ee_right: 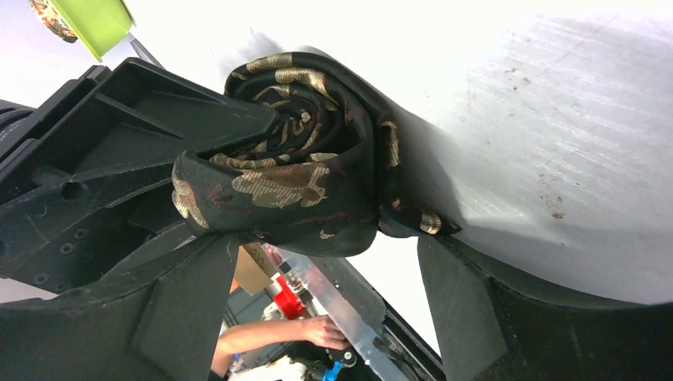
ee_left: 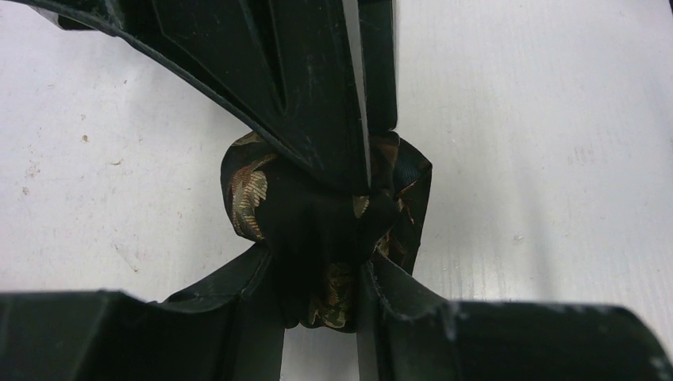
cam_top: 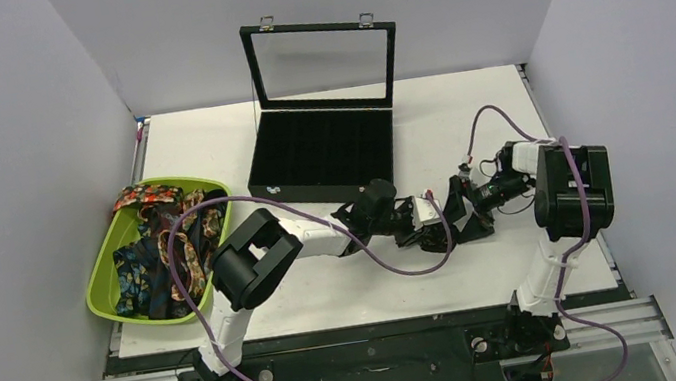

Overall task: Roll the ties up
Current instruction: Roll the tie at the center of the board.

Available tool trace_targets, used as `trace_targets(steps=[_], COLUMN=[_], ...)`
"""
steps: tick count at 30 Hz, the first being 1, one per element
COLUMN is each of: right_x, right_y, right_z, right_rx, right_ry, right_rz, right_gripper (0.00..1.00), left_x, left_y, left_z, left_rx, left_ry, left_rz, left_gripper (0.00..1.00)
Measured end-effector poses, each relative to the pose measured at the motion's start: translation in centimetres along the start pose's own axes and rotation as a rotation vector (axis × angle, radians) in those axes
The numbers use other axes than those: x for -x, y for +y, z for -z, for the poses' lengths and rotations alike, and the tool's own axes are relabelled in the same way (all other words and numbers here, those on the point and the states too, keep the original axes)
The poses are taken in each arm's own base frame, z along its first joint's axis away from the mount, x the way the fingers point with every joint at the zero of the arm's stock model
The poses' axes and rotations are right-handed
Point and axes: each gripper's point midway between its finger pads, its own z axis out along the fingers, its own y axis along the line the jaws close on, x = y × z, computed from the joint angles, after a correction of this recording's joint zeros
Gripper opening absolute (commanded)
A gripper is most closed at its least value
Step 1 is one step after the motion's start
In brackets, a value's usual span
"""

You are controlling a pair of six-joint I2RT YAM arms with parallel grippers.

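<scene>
At the table's (cam_top: 463, 106) left edge a green bin (cam_top: 100, 279) holds a heap of loose ties (cam_top: 168, 261), and bare white surface lies between it and the middle. A black box (cam_top: 313, 186) sits at the centre toward the far edge, its glass lid (cam_top: 323, 59) standing upright. Closer to the near edge, the two arms meet nose to nose over open table. The left gripper (ee_left: 317, 270) is clamped on a rolled tie (ee_left: 305, 226), dark with tan-gold leaves, pinching it across the middle. The right gripper (ee_right: 325, 244) faces it with its jaws spread wide, one finger on either side of the roll. Whether they touch the cloth cannot be told. From above, the roll is all but hidden among the black fingers. Only the right wrist view shows its spiral end. Bare table runs on from the grippers to the right edge, beneath the right arm.
</scene>
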Motion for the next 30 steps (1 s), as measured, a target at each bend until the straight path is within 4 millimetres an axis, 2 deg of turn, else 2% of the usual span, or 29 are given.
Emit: trace_targets(steps=[6,8,10,11,14,16,26,28,29,30], right_x=[0.6,0.8,1.1,1.3,1.5,1.6,1.7,1.7,1.7,1.7], right_y=[0.3,0.4,0.5,0.7,1.2,1.4,0.9,0.7,0.7,0.8], right_z=[0.0,0.0,0.2,0.2,0.4,0.4,-0.2,-0.4,-0.4,-0.5], right_rx=[0.004,0.004,0.005,0.008,0.007,0.005,-0.011,-0.010,-0.008,-0.002], right_ry=[-0.039,-0.052,-0.069,-0.077,-0.093,-0.102,-0.112,-0.115,-0.117,-0.119], right_rz=[0.063,0.081,0.098,0.102,0.117,0.126,0.091,0.075,0.064,0.056], right_gripper=[0.79,0.67,0.63,0.63,0.76,0.78,0.80,0.72,0.63,0.59], left_x=[0.0,0.0,0.0,-0.1,0.0,-0.1,-0.1,-0.1,-0.1,-0.1], left_y=[0.1,0.2,0.2,0.2,0.2,0.2,0.2,0.2,0.2,0.2], left_z=[0.0,0.1,0.1,0.1,0.1,0.1,0.1,0.1,0.1,0.1], left_rx=[0.003,0.007,0.008,0.007,0.008,0.008,0.008,0.008,0.008,0.008], left_ry=[0.001,0.002,0.002,0.002,0.002,0.002,0.002,0.002,0.003,0.003], left_rz=[-0.001,-0.002,-0.002,-0.001,-0.001,-0.001,-0.001,-0.001,0.000,0.000], left_gripper=[0.03,0.03,0.03,0.03,0.03,0.03,0.03,0.03,0.03,0.03])
